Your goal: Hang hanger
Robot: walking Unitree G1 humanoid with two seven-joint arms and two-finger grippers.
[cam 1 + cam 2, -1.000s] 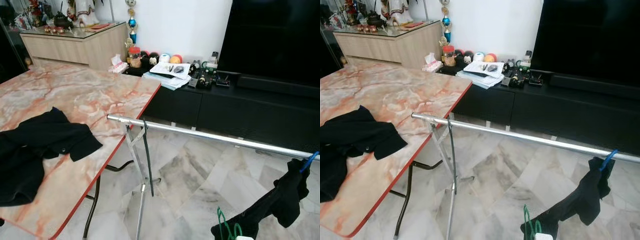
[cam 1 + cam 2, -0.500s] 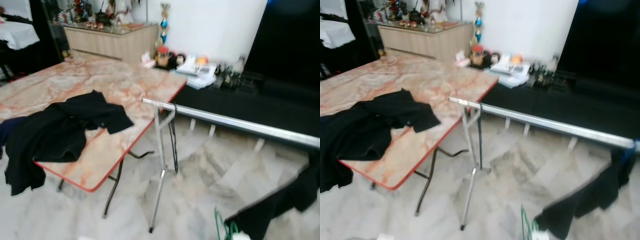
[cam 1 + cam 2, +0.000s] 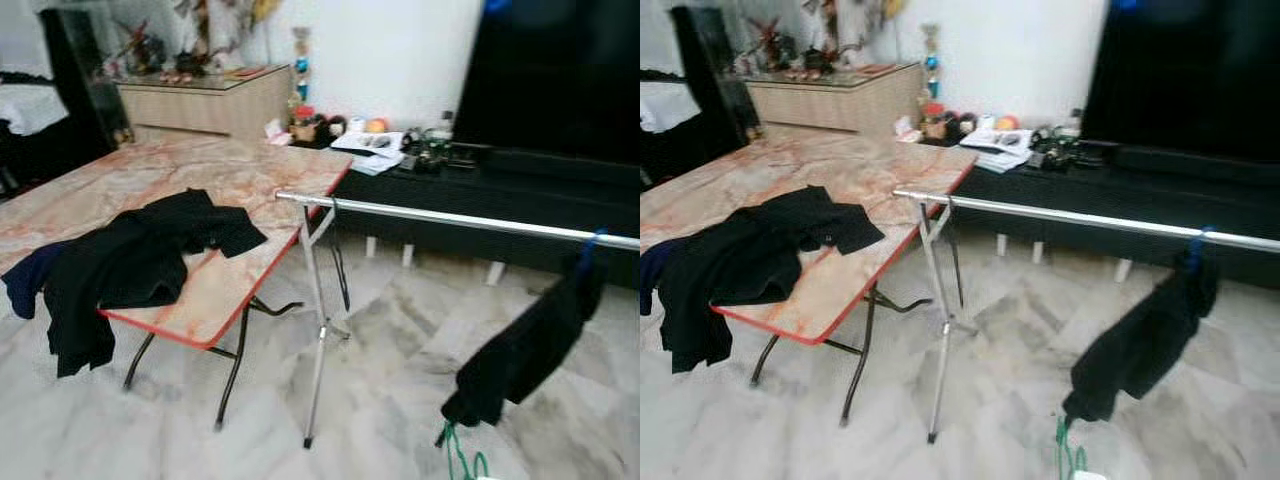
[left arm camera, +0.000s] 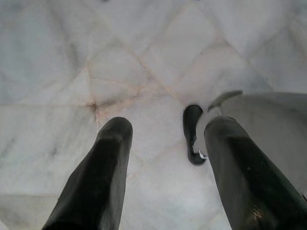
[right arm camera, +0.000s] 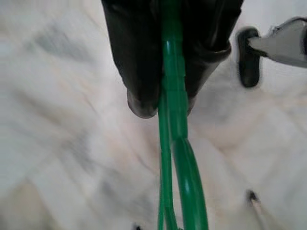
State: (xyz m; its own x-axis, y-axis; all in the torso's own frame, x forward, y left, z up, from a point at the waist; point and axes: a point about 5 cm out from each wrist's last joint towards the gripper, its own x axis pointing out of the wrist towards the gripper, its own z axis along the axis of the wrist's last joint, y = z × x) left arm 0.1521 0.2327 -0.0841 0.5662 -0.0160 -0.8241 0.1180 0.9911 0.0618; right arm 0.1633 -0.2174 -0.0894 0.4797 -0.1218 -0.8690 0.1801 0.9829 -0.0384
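Marble-patterned folding table [image 3: 235,165] with a red edge stands at the left of the room, and a heap of black clothes [image 3: 130,262] lies on its near end, partly drooping over the edge. Just beside it, toward the middle, a silver clothes rail [image 3: 450,217] runs rightward on a thin metal stand. Behind the rail, a low black cabinet [image 3: 480,195] along a white wall carries papers and small clutter, with a large dark screen above it. A black garment [image 3: 525,345] hangs from the far right of the rail on a blue hanger.

The left hand [image 4: 165,163] is released, its fingers spread apart over bare floor, grasping nothing. The right hand [image 5: 165,103] is clenched on a green hanger [image 5: 175,158], which shows low at the right in the head views, below the hanging garment. The hanger looks like thin plastic: light, fairly stiff, a little springy and probably smooth, so a firm pinch on the body below the hook, leaving the hook free for the rail, seems best.

The floor [image 3: 390,350] is pale polished marble tile, likely slippery.
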